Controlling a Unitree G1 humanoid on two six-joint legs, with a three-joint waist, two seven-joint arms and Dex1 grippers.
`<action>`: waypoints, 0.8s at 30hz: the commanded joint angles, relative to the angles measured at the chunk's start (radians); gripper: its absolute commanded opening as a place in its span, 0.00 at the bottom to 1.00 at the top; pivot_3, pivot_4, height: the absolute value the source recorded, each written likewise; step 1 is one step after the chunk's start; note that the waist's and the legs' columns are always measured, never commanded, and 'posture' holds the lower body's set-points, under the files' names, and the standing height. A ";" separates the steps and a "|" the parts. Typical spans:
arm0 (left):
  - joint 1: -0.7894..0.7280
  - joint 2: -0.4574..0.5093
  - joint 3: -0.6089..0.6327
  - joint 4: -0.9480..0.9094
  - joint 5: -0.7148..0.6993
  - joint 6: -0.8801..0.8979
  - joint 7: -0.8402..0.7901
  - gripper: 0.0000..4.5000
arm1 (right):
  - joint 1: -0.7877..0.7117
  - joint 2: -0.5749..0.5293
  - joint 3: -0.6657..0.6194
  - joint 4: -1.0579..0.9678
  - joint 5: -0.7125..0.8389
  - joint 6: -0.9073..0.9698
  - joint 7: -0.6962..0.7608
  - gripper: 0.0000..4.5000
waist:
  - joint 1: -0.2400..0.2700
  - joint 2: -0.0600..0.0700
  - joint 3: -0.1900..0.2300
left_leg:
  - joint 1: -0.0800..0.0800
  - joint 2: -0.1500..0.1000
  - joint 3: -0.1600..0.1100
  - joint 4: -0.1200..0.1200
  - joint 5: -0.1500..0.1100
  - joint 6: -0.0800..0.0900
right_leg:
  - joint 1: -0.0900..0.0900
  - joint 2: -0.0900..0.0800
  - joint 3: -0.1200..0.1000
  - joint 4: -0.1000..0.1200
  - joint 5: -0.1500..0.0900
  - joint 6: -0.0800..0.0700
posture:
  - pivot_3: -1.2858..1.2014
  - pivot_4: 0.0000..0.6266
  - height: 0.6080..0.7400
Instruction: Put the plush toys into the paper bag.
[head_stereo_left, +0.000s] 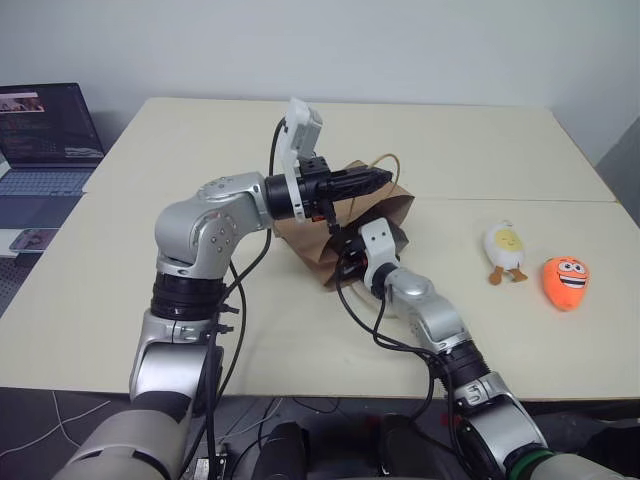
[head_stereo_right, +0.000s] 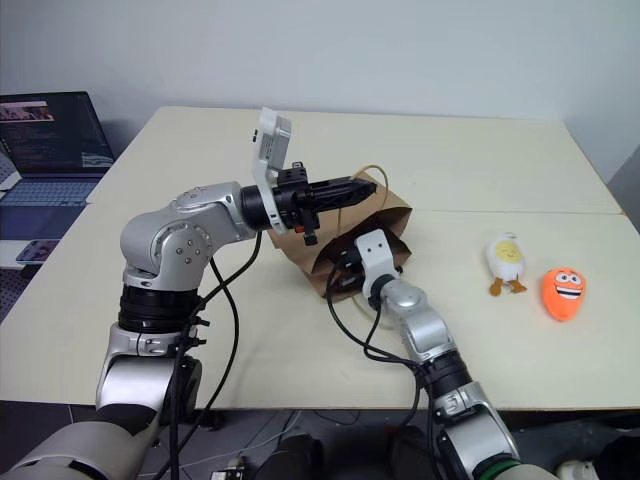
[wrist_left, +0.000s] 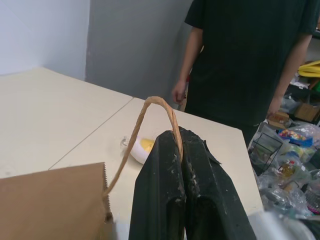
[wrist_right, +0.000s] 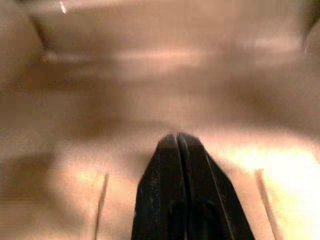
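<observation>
The brown paper bag (head_stereo_left: 300, 245) lies tipped on the table's middle, its mouth toward me. My left gripper (wrist_left: 180, 132) is shut on one tan cord handle (wrist_left: 150, 105) and holds it up above the bag. My right gripper (wrist_right: 177, 136) is shut with nothing in it and reaches into the bag's mouth, with brown paper all around it. Two plush toys lie on the table to the bag's right, apart from both grippers. One is the white egg-shaped toy (head_stereo_left: 505, 248). The other is the orange grinning toy (head_stereo_left: 565, 281).
An open laptop (head_stereo_left: 45, 135) and a phone (head_stereo_left: 30, 238) sit on a neighbouring table at the left. A person in a dark shirt (wrist_left: 245, 60) stands beyond the table's right end, with cluttered goods (wrist_left: 292, 165) beside them.
</observation>
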 joint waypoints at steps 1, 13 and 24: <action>-0.051 0.037 0.021 -0.002 0.003 -0.027 -0.022 0.00 | -0.005 0.015 0.021 0.068 -0.033 -0.032 0.032 0.01 | -0.005 0.000 0.000 | 0.000 0.000 0.000 0.000 0.000 0.000 | 0.000 0.000 0.000 0.000 0.000 0.000 | 0.52 0.24 1.00; -0.157 0.091 -0.016 0.016 0.078 -0.098 -0.044 0.00 | 0.013 0.043 0.018 0.103 -0.077 -0.032 0.052 0.01 | -0.009 0.000 0.000 | 0.002 0.000 0.000 0.000 0.000 0.000 | 0.001 0.000 0.001 0.001 0.000 0.000 | 0.52 0.24 1.00; -0.163 0.086 -0.033 -0.015 0.115 -0.139 -0.049 0.00 | 0.012 0.038 0.012 0.104 -0.085 -0.028 0.058 0.01 | -0.009 0.001 0.000 | 0.002 0.001 -0.001 -0.001 0.000 0.000 | 0.000 0.000 0.000 0.001 0.000 0.000 | 0.52 0.24 1.00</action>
